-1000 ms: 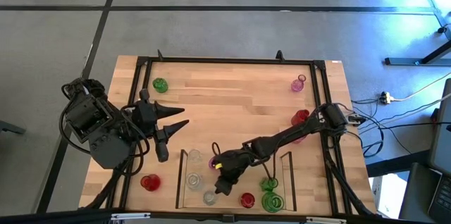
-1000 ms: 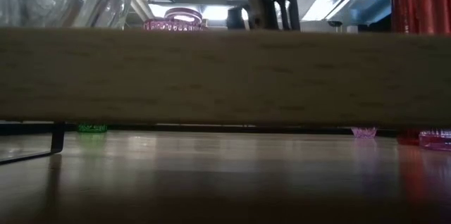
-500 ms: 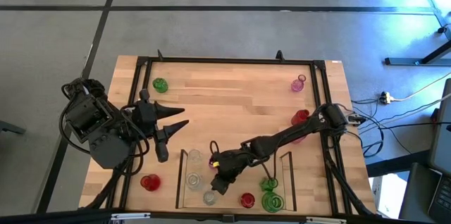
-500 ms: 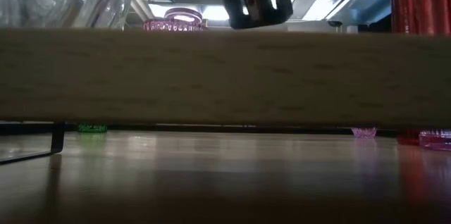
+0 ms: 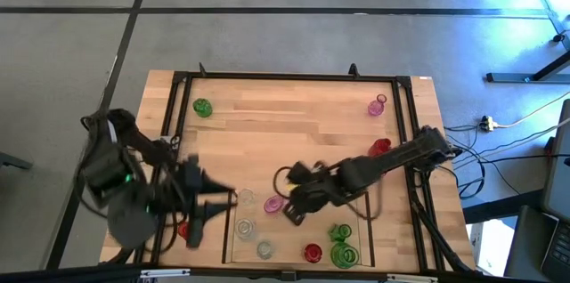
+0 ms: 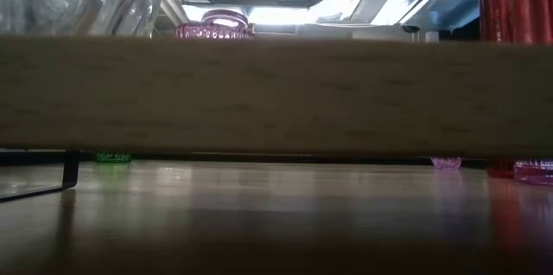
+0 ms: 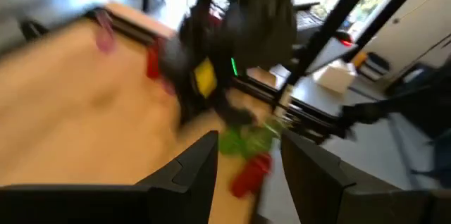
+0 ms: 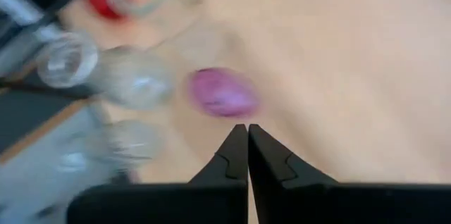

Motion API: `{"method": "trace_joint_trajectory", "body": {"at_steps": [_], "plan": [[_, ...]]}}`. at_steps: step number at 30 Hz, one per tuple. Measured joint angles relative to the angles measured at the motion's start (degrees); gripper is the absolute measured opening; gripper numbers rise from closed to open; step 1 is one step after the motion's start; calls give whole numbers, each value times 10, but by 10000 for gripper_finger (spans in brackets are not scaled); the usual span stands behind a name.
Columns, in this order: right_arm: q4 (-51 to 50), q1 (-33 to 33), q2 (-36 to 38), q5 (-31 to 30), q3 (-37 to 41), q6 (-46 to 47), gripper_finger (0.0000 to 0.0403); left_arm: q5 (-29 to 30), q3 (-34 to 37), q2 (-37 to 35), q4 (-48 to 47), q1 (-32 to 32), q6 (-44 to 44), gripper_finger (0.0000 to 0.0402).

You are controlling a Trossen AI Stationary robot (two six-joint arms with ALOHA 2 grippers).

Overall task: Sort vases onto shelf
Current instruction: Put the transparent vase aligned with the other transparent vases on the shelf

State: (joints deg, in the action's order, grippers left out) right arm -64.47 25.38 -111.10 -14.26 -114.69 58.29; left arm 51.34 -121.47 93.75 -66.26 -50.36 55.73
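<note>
The shelf (image 5: pixel 233 230) lies at the table's near edge. It holds clear vases (image 5: pixel 244 227), a pink vase (image 5: pixel 273 203), a red vase (image 5: pixel 312 253) and two green vases (image 5: pixel 341 244), all standing on their bases. My right gripper (image 5: pixel 289 215) is shut and hangs above the shelf, just right of the pink vase (image 8: pixel 223 91), touching nothing. My left gripper (image 5: pixel 212 215) is open at the shelf's left end with nothing between its fingers (image 7: pixel 204 164). It partly covers a red vase (image 5: pixel 185 228) outside the shelf.
Loose vases stand elsewhere on the table: a green one (image 5: pixel 202 107) at the far left, a pink one (image 5: pixel 378 105) at the far right, and a red one (image 5: pixel 380 147) by the right arm. A black frame (image 5: pixel 285 76) runs around the tabletop. In the low view a wooden board (image 6: pixel 276 93) crosses the middle, with the tabletop showing below it.
My right gripper, still shut, has risen from low over the shelf and drawn back toward the table's right and far side, leaving the low view. My left gripper has swung toward the near edge and the shelf's left end, turning as it went. The pink vase now shows fully.
</note>
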Motion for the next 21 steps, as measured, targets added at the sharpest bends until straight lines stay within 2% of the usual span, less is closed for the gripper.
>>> {"method": "trace_joint_trajectory", "body": {"at_steps": [5, 8, 13, 21], "plan": [[-194, 36, 71, -135, -33, 59, 0, -3, 0, 55, 45, -41, 112, 146], [-260, 58, 115, -182, -33, 99, 0, -55, 0, 99, 106, -35, 138, 134], [-256, 86, 183, -232, -16, 107, 0, -182, 0, 158, 162, 16, 190, 106], [-256, 131, 226, -268, -15, 77, 0, -262, 0, 194, 198, 102, 232, 36]]}}
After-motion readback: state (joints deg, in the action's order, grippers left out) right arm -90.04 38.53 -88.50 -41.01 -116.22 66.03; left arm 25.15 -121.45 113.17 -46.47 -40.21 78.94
